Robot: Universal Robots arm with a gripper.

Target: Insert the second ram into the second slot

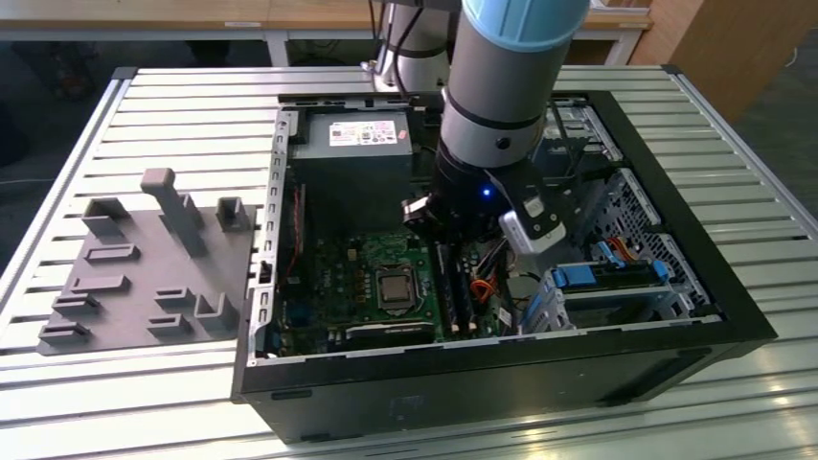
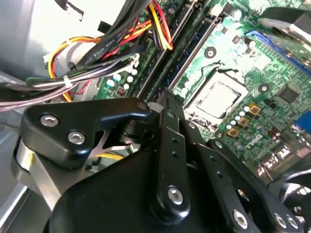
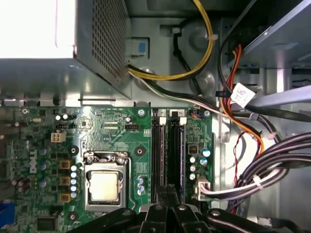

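The jaws are drawn narrow: in both wrist views the two black fingers of the gripper (image 3: 167,191) (image 2: 165,104) lie side by side with no gap between their tips. Nothing can be made out clamped between them.

The fingertips hang right over the pair of long dark memory slots (image 3: 167,150) (image 2: 180,53), at the end away from the slots' white latches (image 3: 169,121). The slots run side by side along the green motherboard (image 3: 121,131). Whether the second ram sits in one of these slots or under the fingertips cannot be told; both slots look equally dark.

Just beside the slots on the board is the square processor socket (image 3: 104,187) (image 2: 216,99), its metal face bare. On the slots' other side, bundles of black, orange, yellow and red cables (image 3: 272,160) (image 2: 97,53) run along the board's edge.

In the exterior view the arm reaches down into the open black computer case (image 1: 511,355), with the gripper (image 1: 445,251) near the middle of the case. The grey power supply (image 1: 352,153) fills the case's far corner on the exterior view's left. Bright-blue drive-bay clips (image 1: 595,276) sit by the case wall on the exterior view's right.

The case lies on a slatted metal table (image 1: 179,96). A grey fixture tray (image 1: 141,259) with upright posts lies beside the case, toward the table's edge on the exterior view's left.
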